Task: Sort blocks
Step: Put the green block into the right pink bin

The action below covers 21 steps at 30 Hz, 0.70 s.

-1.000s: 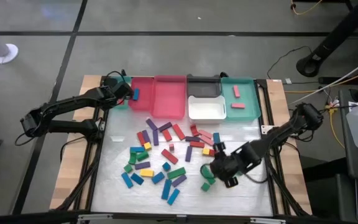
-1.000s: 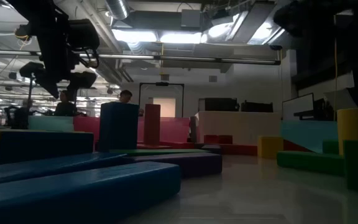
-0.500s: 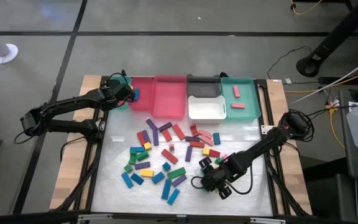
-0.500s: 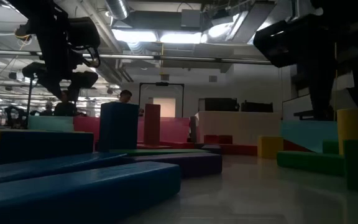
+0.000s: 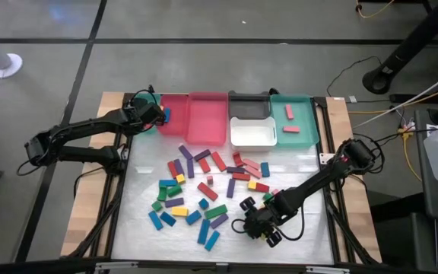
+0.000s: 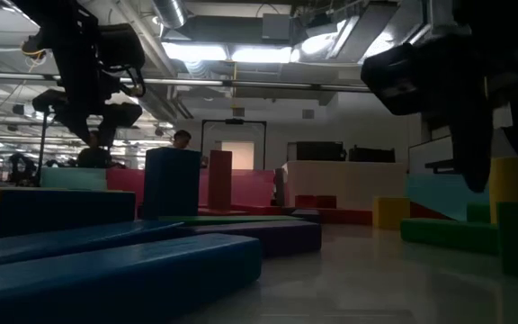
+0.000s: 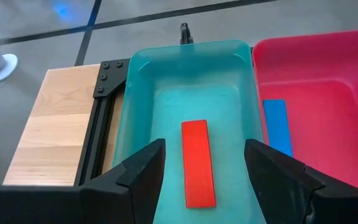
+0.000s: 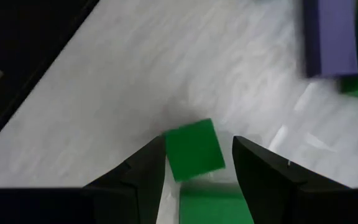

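The high view looks straight down from well above, taking in the whole table (image 5: 310, 236), both arms and the floor around. The low view sits at tabletop height among the blocks (image 6: 115, 261), looking level across to the trays (image 6: 241, 187) and the room behind, so it shares blocks and trays with the high view. The left wrist view looks down close into the teal tray (image 7: 143, 93) and part of the red tray (image 7: 328, 74) at the table's far left, and the right wrist view looks very close at a green block (image 8: 194, 149) on the tabletop.
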Available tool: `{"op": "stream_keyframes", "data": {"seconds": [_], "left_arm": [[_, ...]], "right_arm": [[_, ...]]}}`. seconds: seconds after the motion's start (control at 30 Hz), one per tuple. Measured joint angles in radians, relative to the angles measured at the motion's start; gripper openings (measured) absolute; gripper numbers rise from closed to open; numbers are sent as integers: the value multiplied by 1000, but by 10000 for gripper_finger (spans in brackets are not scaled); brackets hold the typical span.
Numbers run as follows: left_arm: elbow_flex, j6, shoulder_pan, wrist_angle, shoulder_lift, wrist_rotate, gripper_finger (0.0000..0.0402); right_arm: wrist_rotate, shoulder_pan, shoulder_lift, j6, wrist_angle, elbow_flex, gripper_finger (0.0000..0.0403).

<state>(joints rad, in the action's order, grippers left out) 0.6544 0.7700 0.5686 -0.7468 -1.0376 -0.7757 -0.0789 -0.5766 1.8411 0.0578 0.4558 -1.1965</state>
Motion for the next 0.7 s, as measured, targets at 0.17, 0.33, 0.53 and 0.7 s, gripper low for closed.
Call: {"op": "stream_keyframes", "data": {"seconds": [0.17,0.33,0.53,0.7], "left_arm": [[0,0,0,0,-1,1,207],[0,0,0,0,-1,0,207],[0,0,0,3,0,0,207],[0,-1,0,4,0,18,207]], "right_arm": [[-21,0,30,1,-13,-1,188],[-22,0,67,2,-2,-1,188],[43,0,74,1,-2,-1,170],[54,1,72,0,-4,-1,133]]}}
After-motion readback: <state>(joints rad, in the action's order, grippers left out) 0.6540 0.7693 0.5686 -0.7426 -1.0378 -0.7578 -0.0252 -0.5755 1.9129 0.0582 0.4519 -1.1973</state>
